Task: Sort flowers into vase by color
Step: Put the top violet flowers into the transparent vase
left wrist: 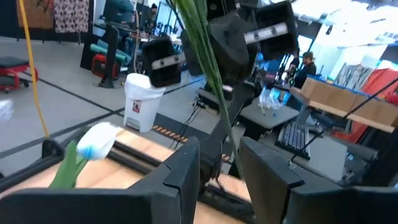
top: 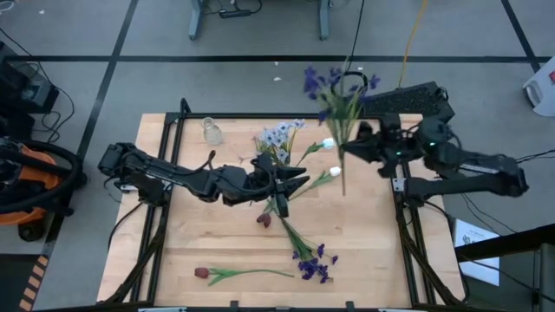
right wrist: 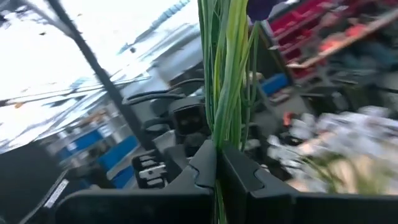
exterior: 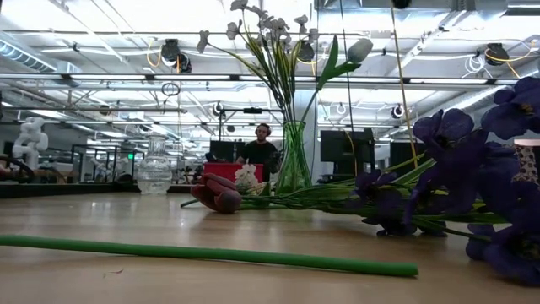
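— Where are your hands?

— Your right hand (top: 347,149) is clamped on a purple bunch (top: 336,91), stems upright between its fingers, blooms above. Your left hand (top: 299,180) is half open and empty, high above the table; the vase (exterior: 293,157) holds pale flowers (top: 279,136).

— And loose ones?

— A red tulip (top: 203,273) and purple flowers (top: 314,262) lie on the worktop (top: 364,251), nearer you than the left hand.

Just ahead of my left gripper (top: 299,179) the green vase (exterior: 294,157) and white tulips (top: 327,144) crowd things; below-left, bare table (top: 199,234) is wide open.
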`<state>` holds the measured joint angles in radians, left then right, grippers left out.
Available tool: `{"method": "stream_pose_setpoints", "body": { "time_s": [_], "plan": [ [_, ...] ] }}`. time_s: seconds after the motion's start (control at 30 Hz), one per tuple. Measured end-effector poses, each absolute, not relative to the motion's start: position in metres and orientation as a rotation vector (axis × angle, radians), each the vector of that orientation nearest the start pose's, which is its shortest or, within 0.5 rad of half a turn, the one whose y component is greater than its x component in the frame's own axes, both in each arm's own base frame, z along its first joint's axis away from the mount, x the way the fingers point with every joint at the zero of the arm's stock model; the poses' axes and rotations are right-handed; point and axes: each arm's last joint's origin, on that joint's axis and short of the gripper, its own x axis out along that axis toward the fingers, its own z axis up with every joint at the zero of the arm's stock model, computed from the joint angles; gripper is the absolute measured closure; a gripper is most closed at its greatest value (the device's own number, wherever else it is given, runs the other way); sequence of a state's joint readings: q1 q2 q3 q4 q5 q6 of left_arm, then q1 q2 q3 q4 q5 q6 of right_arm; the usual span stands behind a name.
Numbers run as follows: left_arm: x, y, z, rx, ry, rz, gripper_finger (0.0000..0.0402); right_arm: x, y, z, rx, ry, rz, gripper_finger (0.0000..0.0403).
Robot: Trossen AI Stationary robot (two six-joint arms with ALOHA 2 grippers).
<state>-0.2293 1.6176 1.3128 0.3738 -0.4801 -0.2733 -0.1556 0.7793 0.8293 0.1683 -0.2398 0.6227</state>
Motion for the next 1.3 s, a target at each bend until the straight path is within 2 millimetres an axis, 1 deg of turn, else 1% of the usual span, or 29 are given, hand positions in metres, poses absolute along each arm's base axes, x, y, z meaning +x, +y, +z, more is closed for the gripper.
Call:
{"method": "stream_pose_setpoints", "body": {
  "time_s": [0.1,0.23,0.43,0.6,0.77,0.9,1.03,1.3],
  "plan": [
    [0.372,-0.071,0.36,-0.296,-0.103,0.241,0.0281,0.187,-0.014,0.388,0.518,-0.19,0.177,0.0402],
    [0.372,-0.068,0.36,-0.296,-0.097,0.248,0.0281,0.209,-0.009,0.392,0.44,-0.162,0.176,0.0402],
    [0.372,-0.068,0.36,-0.32,-0.106,0.246,0.0281,0.23,-0.006,0.406,0.39,-0.174,0.168,0.0402],
    [0.372,-0.069,0.368,-0.377,-0.18,0.2,0.0281,0.244,-0.007,0.408,0.388,-0.154,0.159,0.0402],
    [0.372,-0.068,0.369,-0.376,-0.19,0.189,0.0281,0.259,-0.008,0.408,0.392,-0.132,0.167,0.0402],
    [0.372,-0.065,0.369,-0.376,-0.19,0.194,0.0281,0.265,-0.008,0.407,0.408,-0.123,0.169,0.0402],
    [0.373,-0.062,0.369,-0.38,-0.193,0.203,0.0281,0.265,-0.008,0.407,0.409,-0.12,0.169,0.0402],
    [0.373,-0.062,0.369,-0.372,-0.191,0.204,0.0281,0.264,-0.008,0.407,0.413,-0.121,0.17,0.0402]
  ]
}}
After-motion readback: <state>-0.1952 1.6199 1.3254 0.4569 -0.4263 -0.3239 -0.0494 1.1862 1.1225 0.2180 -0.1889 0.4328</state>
